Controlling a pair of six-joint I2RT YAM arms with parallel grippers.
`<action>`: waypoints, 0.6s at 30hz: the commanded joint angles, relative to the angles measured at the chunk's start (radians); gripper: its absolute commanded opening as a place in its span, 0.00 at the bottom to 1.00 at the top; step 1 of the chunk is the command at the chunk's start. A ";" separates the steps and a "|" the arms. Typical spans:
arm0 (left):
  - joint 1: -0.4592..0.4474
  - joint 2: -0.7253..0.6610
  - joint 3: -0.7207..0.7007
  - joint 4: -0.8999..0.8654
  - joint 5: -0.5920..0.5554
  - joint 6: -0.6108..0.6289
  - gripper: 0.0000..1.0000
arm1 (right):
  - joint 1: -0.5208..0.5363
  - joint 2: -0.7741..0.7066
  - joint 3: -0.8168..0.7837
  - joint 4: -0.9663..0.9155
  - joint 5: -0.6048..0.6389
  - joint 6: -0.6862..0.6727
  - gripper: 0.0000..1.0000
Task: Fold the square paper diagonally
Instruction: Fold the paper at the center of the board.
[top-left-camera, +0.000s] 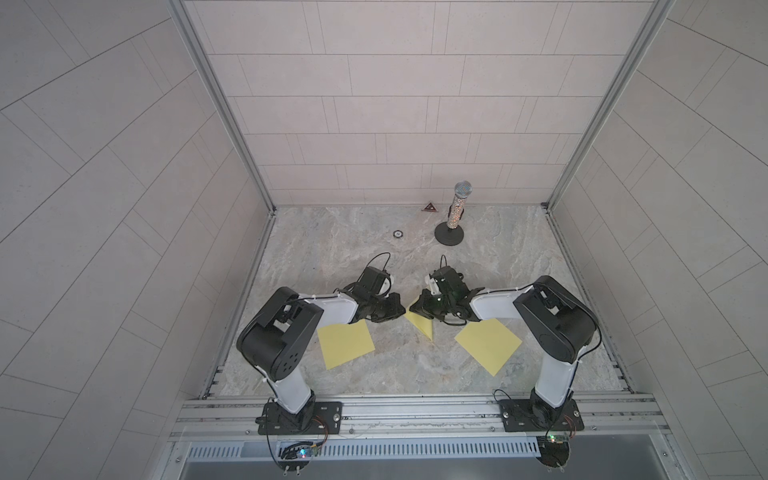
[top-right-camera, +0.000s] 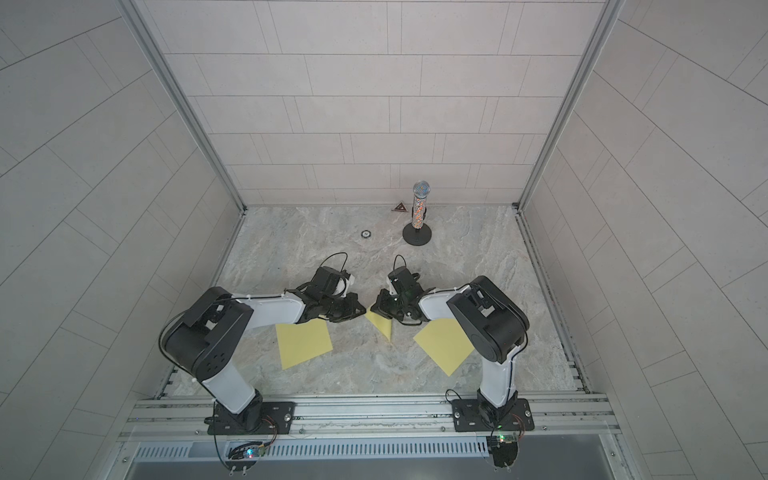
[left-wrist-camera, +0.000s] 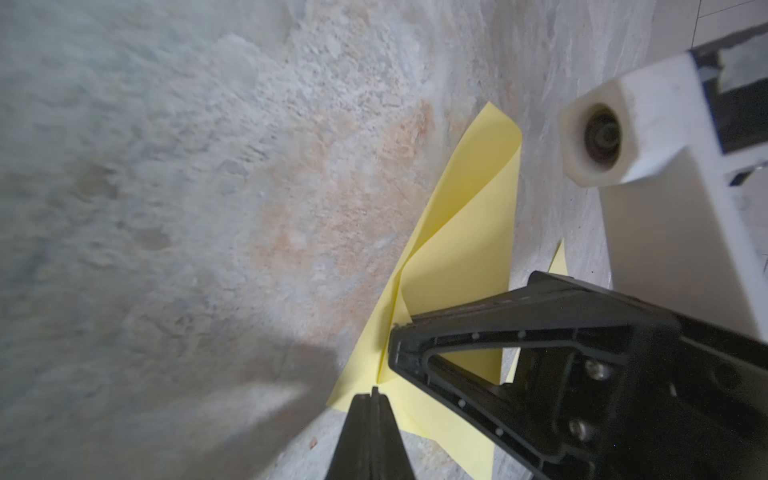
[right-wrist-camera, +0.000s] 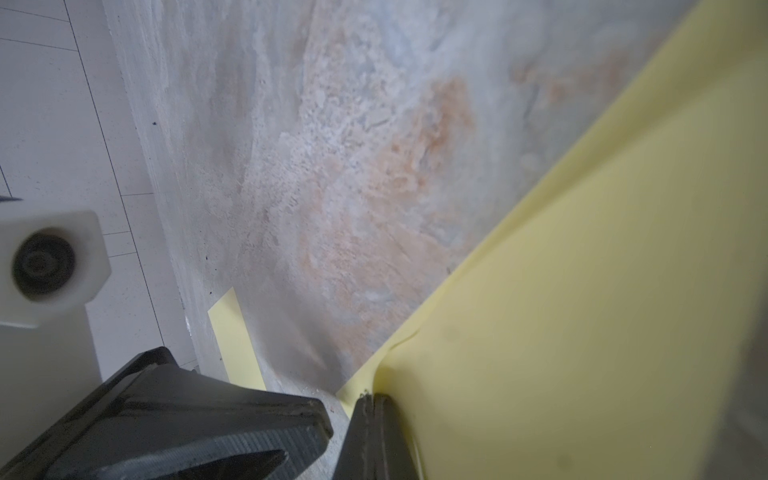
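Left gripper (top-left-camera: 400, 309), right gripper (top-left-camera: 415, 306) at paper (top-left-camera: 424, 327)

Marbled tabletop (top-left-camera: 332, 257) with left sheet (top-left-camera: 345, 343), folded paper (top-left-camera: 422, 324), right sheet (top-left-camera: 488, 343), microphone stand (top-left-camera: 449, 237)

top views: overhead, far, whole table (top-left-camera: 332, 257) | wrists: close, along fingers (left-wrist-camera: 357, 440)
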 joint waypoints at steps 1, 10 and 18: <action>0.005 0.007 0.013 -0.010 -0.002 -0.005 0.00 | 0.008 -0.005 -0.014 -0.103 0.032 -0.014 0.00; 0.013 0.043 0.018 -0.012 -0.028 0.024 0.00 | 0.009 -0.005 -0.012 -0.097 0.035 -0.011 0.00; 0.036 0.036 -0.005 0.019 -0.025 0.014 0.00 | 0.011 -0.008 -0.010 -0.095 0.034 -0.011 0.00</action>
